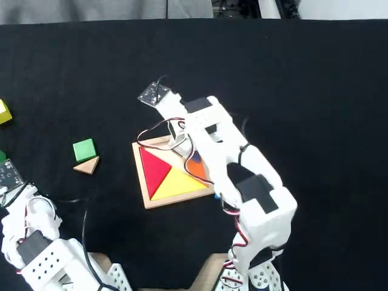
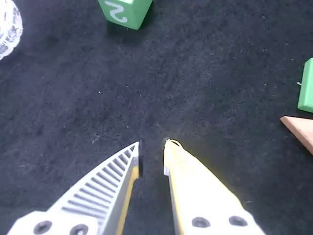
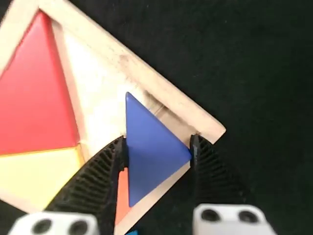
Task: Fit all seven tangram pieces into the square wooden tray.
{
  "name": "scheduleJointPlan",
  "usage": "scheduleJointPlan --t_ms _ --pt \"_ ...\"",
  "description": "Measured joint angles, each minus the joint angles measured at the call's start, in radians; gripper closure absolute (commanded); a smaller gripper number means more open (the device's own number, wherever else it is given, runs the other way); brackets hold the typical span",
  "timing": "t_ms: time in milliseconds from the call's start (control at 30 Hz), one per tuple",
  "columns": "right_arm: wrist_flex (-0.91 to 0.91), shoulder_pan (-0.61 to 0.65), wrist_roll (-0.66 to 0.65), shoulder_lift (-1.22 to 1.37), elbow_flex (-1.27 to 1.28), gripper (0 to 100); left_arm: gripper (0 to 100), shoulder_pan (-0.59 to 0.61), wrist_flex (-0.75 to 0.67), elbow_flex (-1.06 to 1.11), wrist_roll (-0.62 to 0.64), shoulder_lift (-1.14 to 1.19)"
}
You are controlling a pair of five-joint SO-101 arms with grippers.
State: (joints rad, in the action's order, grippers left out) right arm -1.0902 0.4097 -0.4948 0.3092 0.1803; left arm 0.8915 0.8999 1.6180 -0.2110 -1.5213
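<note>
Nearest, on the left, the left gripper (image 2: 151, 147) hangs low over bare black cloth (image 2: 205, 88), its fingers drawn almost together with only a narrow slit between them and nothing held. A green numbered cube (image 2: 124, 12) lies beyond it. To the right, the right arm stands over the square wooden tray (image 1: 145, 200), forearm pitched forward and wrist bent down. The right gripper (image 3: 158, 142) is clamped across a blue triangle (image 3: 149, 147), one finger on each flank. That piece hangs at the tray's far right corner (image 3: 215, 131), one tip pointing along the inside of the rim. The red triangle (image 1: 153, 170) and yellow triangle (image 1: 176, 185) already lie flat in the tray's left and near parts. An orange piece (image 3: 122, 196) shows just under the blue one's edge. The main risk, as I judge it, is a bad seat. If the blue triangle is let go while it overlaps the orange piece or rides on the rim, it will rest tilted, not flat. The cause would be the tight corner and the grip angle, and a finger pushing down beside the rim could also shove the tray across the cloth. Well to the left of the tray, a green square piece (image 1: 84, 150) and a tan wooden triangle (image 1: 87, 165) touch each other, waiting. Farther left sits a yellow cube (image 1: 3, 112).
</note>
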Motion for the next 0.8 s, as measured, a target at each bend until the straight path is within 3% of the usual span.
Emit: scheduleJointPlan --t_ms 600,800 --pt "0.003 -0.003 0.0 0.005 -0.026 87.1 90 0.0 0.0 0.0 0.0 0.0" --pt "0.003 -0.008 -0.064 0.005 -0.031 87.1 90 0.0 0.0 0.0 0.0 0.0"
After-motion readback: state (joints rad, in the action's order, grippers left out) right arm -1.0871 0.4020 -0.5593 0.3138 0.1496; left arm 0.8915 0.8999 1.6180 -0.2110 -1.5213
